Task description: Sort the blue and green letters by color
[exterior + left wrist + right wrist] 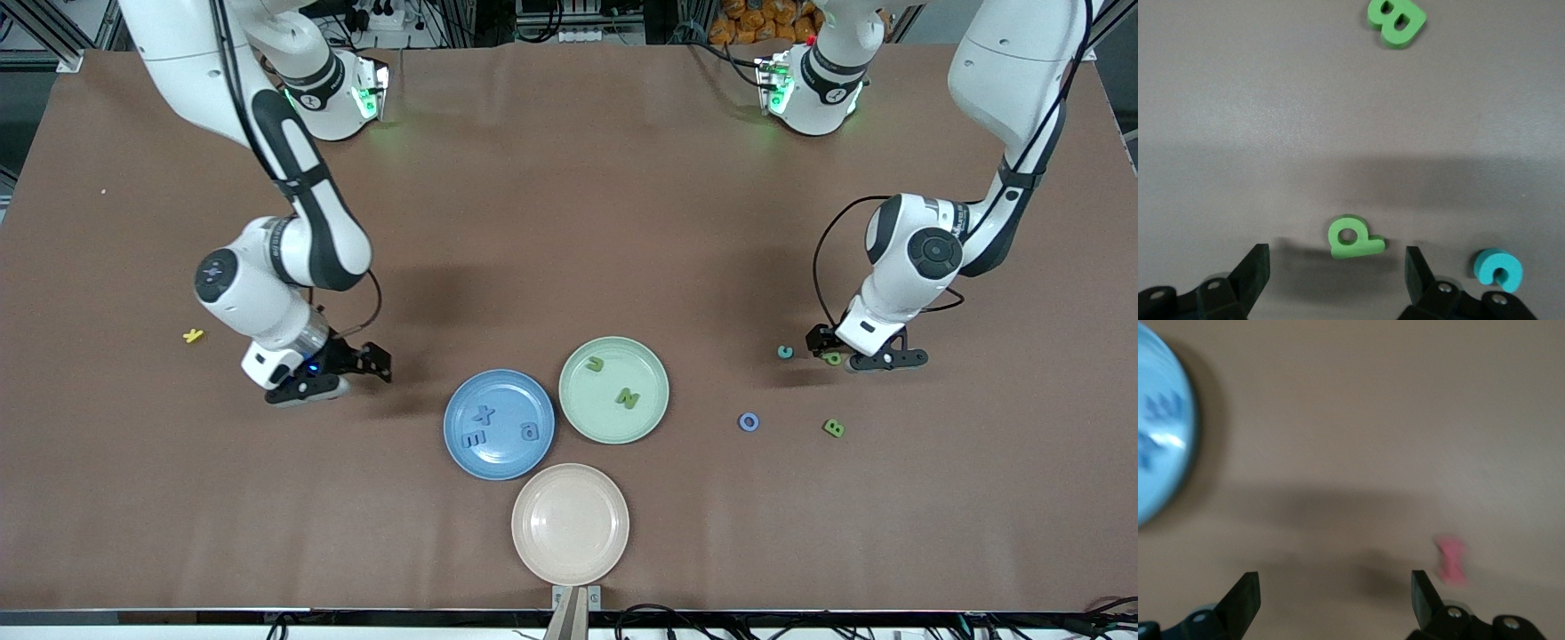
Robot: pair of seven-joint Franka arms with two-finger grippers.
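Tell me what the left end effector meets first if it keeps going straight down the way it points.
Most likely the green P: the left end effector hangs over it, open, fingers on either side. Under it is only the table. The teal C lies just outside one finger.

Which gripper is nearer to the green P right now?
Left. The left gripper sits low over the green P, open fingers either side of it. The right gripper is at the right arm's end of the table, beside the blue plate, also open.

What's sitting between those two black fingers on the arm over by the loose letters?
A small green letter P lies flat on the table between the open fingers of the left gripper, apart from both. The left wrist view shows it best.
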